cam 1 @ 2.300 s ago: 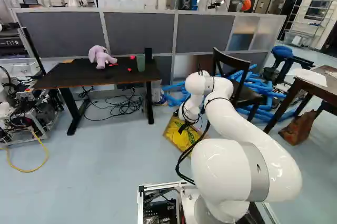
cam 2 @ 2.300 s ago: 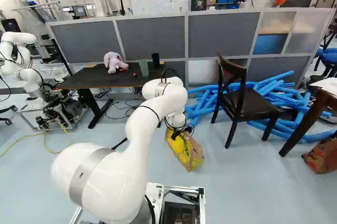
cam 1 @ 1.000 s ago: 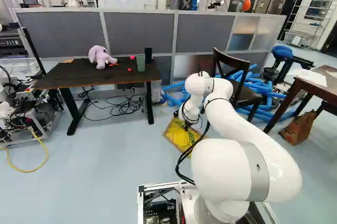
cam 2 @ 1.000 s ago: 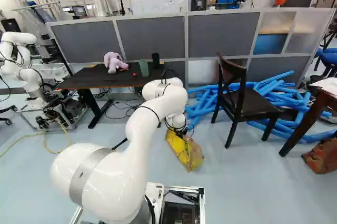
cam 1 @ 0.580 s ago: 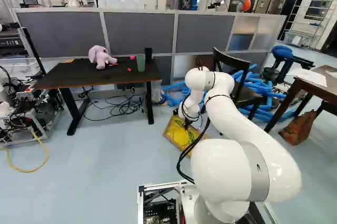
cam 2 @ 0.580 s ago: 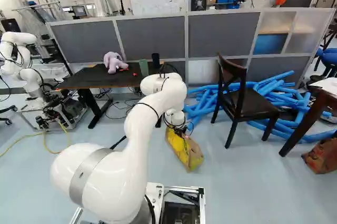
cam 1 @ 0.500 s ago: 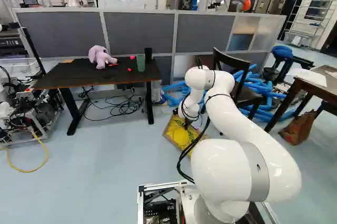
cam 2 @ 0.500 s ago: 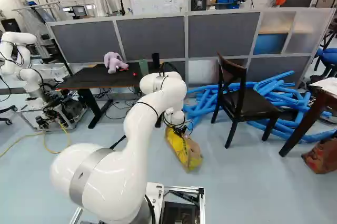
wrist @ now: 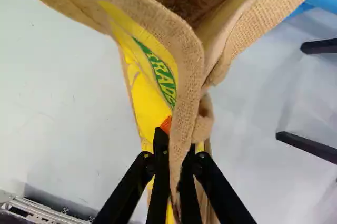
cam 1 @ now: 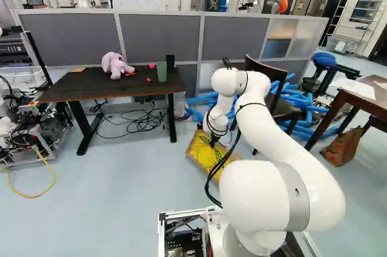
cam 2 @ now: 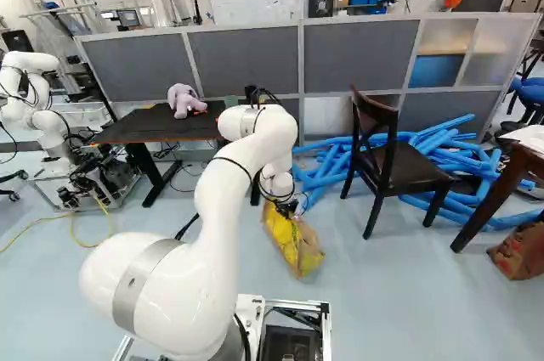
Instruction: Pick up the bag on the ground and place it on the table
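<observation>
So the gripper is clamping the bag by its rim, cloth running between the two fingers. The mouth is gaping ahead of them and the yellow side is showing. The bag is sitting way down by the floor, but it's hard to tell whether its bottom is touching.

The tabletop is standing farther from the base, left of the bag in the left base view, and a strip of floor is separating its nearest leg from the bag. Up top, the purple plush is sitting back from the near edge. The green cup is standing near the right end, the black cylinder is standing just beside it, and small red bits are lying between plush and cup.

On the other side, the chair is standing apart from the bag, floor showing between them. Blue foam tubes are piling up behind and around the chair, with some poking out near the gripper's side. The gray partition is running right behind the tabletop, closing off that far side.
</observation>
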